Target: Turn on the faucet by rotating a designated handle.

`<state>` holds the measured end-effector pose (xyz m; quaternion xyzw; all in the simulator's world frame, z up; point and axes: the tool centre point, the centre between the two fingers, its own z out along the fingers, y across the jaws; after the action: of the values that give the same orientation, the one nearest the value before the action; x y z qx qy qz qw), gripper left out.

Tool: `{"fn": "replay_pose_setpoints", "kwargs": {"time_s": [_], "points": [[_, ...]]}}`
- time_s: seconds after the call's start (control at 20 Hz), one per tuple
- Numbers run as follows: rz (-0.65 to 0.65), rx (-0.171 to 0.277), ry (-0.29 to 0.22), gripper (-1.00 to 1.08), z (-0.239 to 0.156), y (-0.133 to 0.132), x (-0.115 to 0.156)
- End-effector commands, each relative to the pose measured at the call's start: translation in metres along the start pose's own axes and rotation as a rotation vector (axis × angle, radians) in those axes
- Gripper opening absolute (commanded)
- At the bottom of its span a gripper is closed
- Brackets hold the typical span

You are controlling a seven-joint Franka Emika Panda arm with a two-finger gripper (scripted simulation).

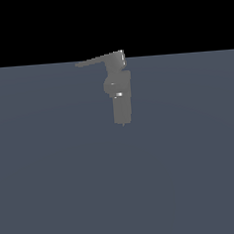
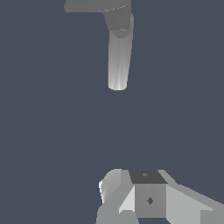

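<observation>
standing on the flat blue-grey floor [image 1: 55, 193], the faucet [image 1: 120, 96] is upright, with a rounded bulge at mid-height. you will see the handle [image 1: 97, 60] projecting from its square top block toward the exterior view's left, tapering to a point. your gripper [image 2: 131, 197] appears only in the wrist view, well apart from the faucet [image 2: 119, 57] and touching nothing; whether it is released or clenched cannot be told.

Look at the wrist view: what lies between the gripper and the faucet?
Nothing. In the wrist view, only bare dark blue-grey surface separates the gripper from the faucet and its handle.
</observation>
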<state>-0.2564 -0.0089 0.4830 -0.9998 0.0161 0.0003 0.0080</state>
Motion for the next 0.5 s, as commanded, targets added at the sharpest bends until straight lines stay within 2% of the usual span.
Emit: {"fn": "replay_pose_setpoints", "kwargs": {"time_s": [0.0,0.45], "points": [[0.0,0.0,0.0,-1.0,0.0,0.0,0.0],[-0.036,-0.013,0.012,-1.0,-0.013,-0.013,-0.001]]}}
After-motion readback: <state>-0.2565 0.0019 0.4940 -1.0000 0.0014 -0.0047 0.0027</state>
